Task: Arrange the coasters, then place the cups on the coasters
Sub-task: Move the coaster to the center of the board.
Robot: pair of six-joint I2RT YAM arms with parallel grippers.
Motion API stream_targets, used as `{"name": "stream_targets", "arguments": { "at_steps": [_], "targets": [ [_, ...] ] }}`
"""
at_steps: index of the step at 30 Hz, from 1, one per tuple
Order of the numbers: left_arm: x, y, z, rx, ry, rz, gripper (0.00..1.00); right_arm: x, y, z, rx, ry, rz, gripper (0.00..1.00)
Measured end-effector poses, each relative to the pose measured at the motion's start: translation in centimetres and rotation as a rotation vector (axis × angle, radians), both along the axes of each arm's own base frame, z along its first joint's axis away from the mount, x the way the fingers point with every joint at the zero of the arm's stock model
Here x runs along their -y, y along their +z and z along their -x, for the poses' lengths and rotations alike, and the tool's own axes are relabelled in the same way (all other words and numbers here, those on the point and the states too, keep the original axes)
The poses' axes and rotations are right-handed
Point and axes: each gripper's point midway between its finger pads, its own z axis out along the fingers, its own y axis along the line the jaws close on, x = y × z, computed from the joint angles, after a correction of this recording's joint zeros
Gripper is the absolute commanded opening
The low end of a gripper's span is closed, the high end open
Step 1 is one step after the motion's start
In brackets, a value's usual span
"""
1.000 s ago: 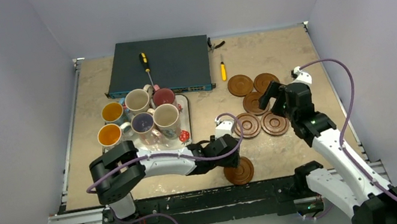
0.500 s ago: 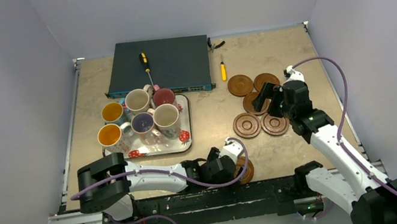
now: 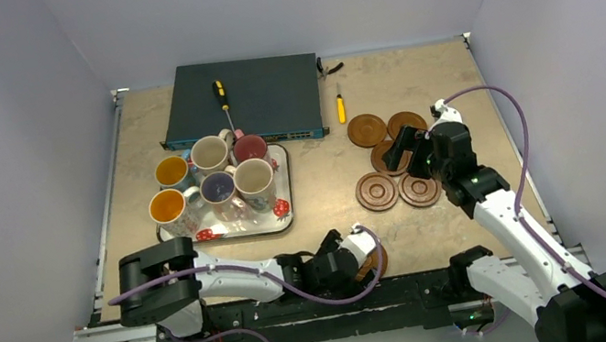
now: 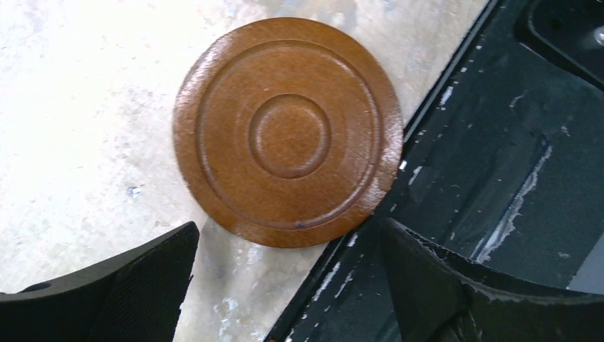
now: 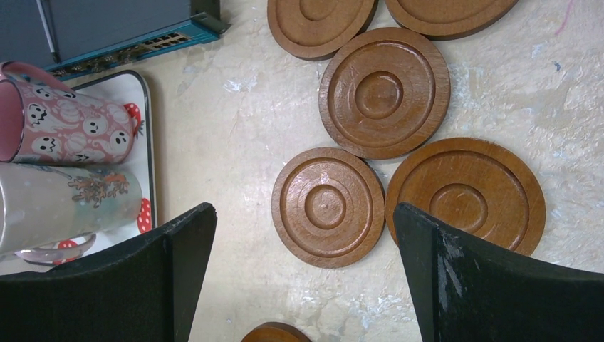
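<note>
A round, dark-brown wooden coaster (image 4: 288, 132), grooved in concentric rings, is seen lying flat at the near edge of the mottled beige table (image 4: 71, 107), right against the black rail (image 4: 491, 164). The left gripper (image 4: 290, 235) is held wide open just short of it, gripping nothing. Five more coasters (image 5: 384, 92) are clustered on the right (some touching), beneath the right gripper (image 5: 305, 214), likewise spread wide and empty. The glazed cups (image 3: 253, 177) are gathered on a white tray (image 3: 245, 233) at the left.

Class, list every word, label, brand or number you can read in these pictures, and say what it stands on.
No text can be read anywhere.
The pink mug: only ghost and pumpkin pictures.
The tray: only strawberries.
The coasters: plain grooves.
The blue box: front too small to read.
</note>
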Motion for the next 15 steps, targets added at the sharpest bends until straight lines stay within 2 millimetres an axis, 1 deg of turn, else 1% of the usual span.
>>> {"name": "stream_targets", "arguments": {
  "at_steps": [6,11,15],
  "targets": [
    [0.8,-0.6,1.0,0.033,-0.063,-0.007,0.92,0.0,0.0,0.0,0.003,0.004,0.0,0.98],
    [1.7,-0.7,0.8,0.052,-0.067,0.01,0.89,0.0,0.0,0.0,0.003,0.005,0.001,0.98],
    [3.0,-0.6,0.3,0.071,-0.052,0.015,0.86,0.0,0.0,0.0,0.004,0.006,0.003,0.98]
  ]
}}
